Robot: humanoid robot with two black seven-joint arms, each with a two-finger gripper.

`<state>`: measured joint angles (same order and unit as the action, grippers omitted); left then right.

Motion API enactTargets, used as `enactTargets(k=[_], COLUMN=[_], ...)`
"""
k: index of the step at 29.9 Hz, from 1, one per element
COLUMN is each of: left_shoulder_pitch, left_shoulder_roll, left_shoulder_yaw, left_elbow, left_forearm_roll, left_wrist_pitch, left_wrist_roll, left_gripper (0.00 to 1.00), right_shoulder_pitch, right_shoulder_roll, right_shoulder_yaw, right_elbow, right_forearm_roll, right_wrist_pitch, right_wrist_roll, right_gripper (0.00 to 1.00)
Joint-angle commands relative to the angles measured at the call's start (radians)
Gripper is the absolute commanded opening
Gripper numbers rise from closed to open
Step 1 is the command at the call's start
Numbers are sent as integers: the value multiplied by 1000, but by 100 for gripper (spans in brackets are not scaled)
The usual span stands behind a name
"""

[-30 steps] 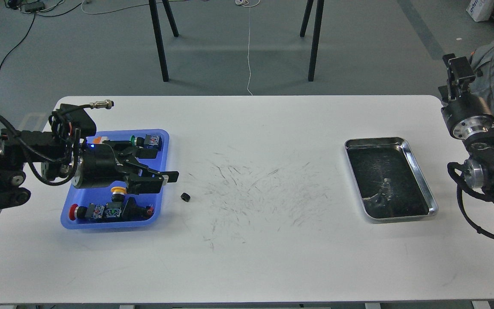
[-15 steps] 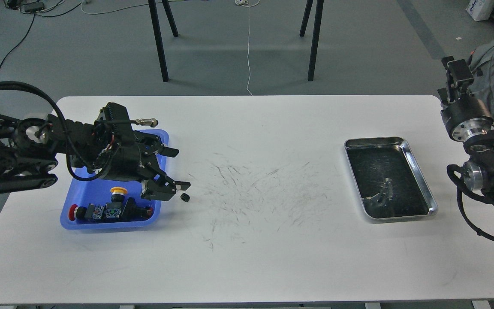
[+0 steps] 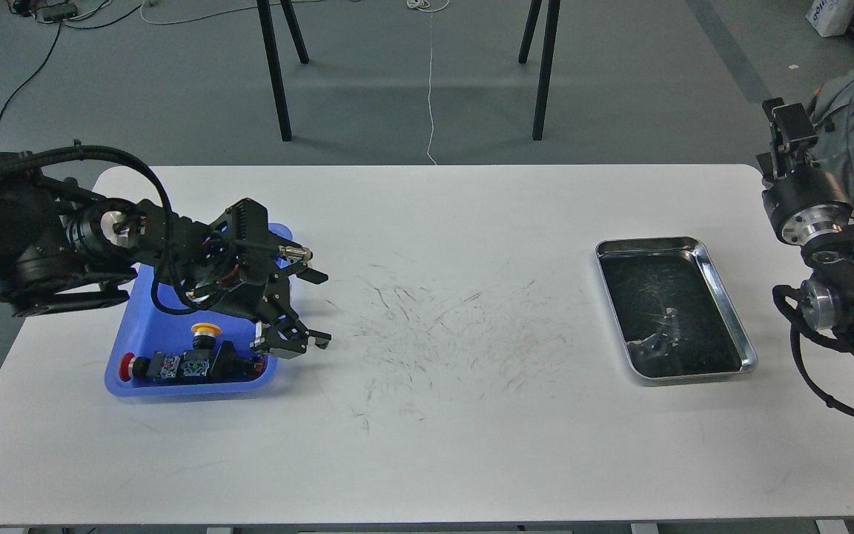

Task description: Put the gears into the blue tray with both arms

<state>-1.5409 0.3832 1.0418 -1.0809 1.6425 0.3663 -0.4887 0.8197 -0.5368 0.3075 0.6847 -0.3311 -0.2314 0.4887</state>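
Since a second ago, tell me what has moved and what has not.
The left arm swung out from over the blue tray toward its right rim and tipped downward. The left gripper now stands with its front finger over where the small black gear lay on the white table; the gear is mostly hidden. The right arm, silver tray and switches stayed put.

Both arms are matte black. The left arm (image 3: 64,245) is built of cylindrical segments with a silver joint ring, and a thick black cable loops over it. Its wrist housing carries a ribbed black block and a small silver connector. The right arm (image 3: 835,252) shows two polished silver joint rings, a boxy black end module and looping black cables.
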Motion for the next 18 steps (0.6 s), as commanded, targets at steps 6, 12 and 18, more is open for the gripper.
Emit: enactTargets(k=[6,12,18], left_shoulder_pitch=[7,8,35], left_shoulder_roll=[-47,-69,-93], left_shoulder_yaw=[53,92,123], left_elbow=[39,71,118], left_forearm_roll=[6,16,25], left_wrist_pitch=[16,17,23], left_wrist_roll=[0,0,0], left_gripper=[73,73,73], right_shoulder_pitch=[6,6,6], right_shoulder_roll=[1,12,12], right_shoulder_yaw=[-4,-5,2], right_elbow=[-2,-2,-2], right_forearm_roll=[-3,-3,-3], right_wrist_pitch=[0,-2,-2], right_wrist_roll=[0,0,0], right_gripper=[95,95,95])
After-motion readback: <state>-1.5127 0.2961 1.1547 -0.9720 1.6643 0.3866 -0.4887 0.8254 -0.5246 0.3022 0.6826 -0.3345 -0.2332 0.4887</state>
